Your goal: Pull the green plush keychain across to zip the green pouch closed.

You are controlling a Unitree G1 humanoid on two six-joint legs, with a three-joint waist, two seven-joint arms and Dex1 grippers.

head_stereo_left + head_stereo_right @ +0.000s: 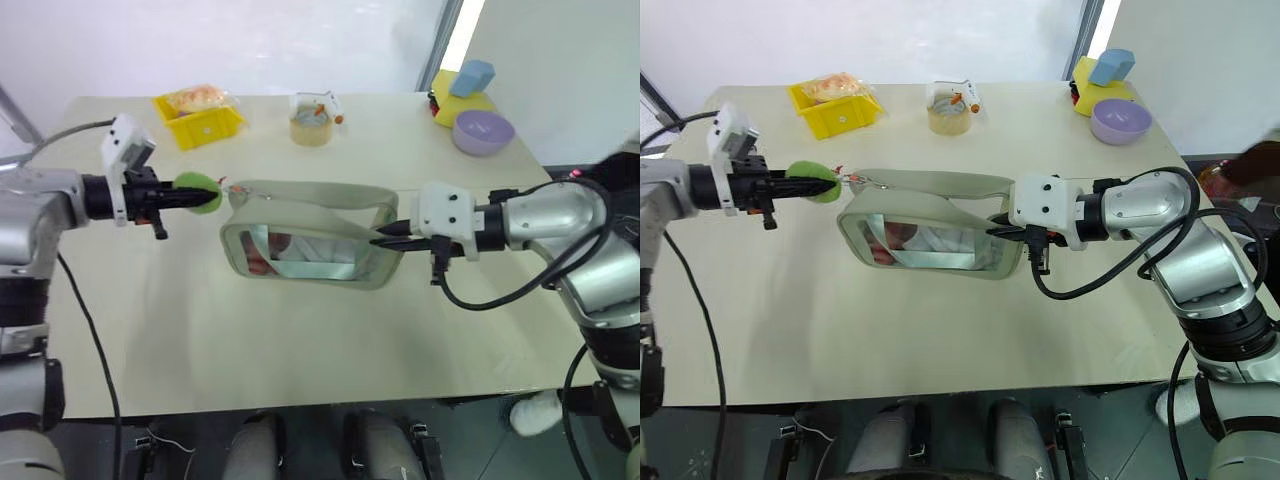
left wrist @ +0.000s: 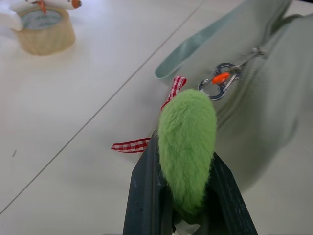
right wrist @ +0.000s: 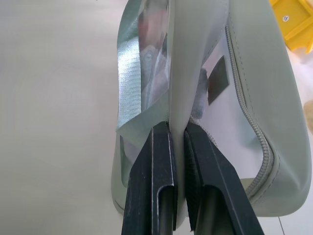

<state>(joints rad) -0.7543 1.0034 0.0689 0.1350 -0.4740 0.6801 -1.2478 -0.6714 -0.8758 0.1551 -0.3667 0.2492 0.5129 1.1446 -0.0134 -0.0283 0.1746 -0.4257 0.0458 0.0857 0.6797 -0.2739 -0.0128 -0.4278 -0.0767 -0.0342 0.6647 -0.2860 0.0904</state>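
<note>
With the left hand [image 1: 178, 200] clamped on the green plush keychain [image 1: 199, 193] at the green pouch's [image 1: 310, 243] left end, the zip runs lengthwise rightward to where the right hand [image 1: 388, 237] pinches the far end.

I have the left gripper [image 1: 190, 199] out on the left, arm level, pointing right, fingers [image 2: 146, 196] clamped on a soft charm; my right gripper [image 1: 385, 238] points left, pinched on fabric, elbow bent.
</note>
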